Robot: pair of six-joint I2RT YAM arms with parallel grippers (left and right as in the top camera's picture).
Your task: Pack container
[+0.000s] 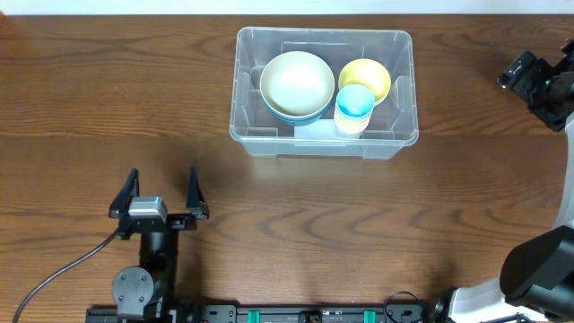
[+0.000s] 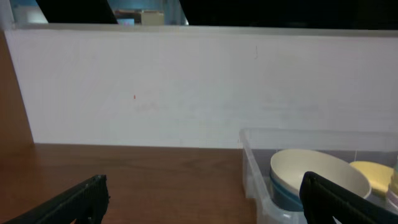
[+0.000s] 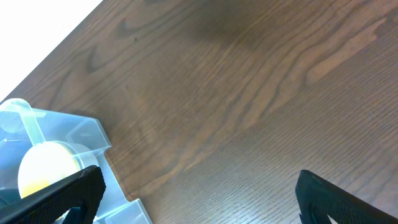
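Overhead view. The clear plastic container [image 1: 314, 144] stands on the wooden table [image 1: 90, 108] toward 12 o'clock, well apart from both arms. Inside it, a cream bowl with a blue outer side [image 1: 297, 82] fills the 9 o'clock half. A yellow bowl [image 1: 369, 76] sits at 2 o'clock, and a pale cup with a blue interior [image 1: 354, 106] stands just beside it at 4 o'clock. The left gripper [image 1: 162, 175] lies at 7 o'clock, fingers spread wide and holding nothing. The right gripper [image 3: 198, 177], at 2 o'clock off the container's right end, likewise has its fingers wide apart and empty above bare wood.
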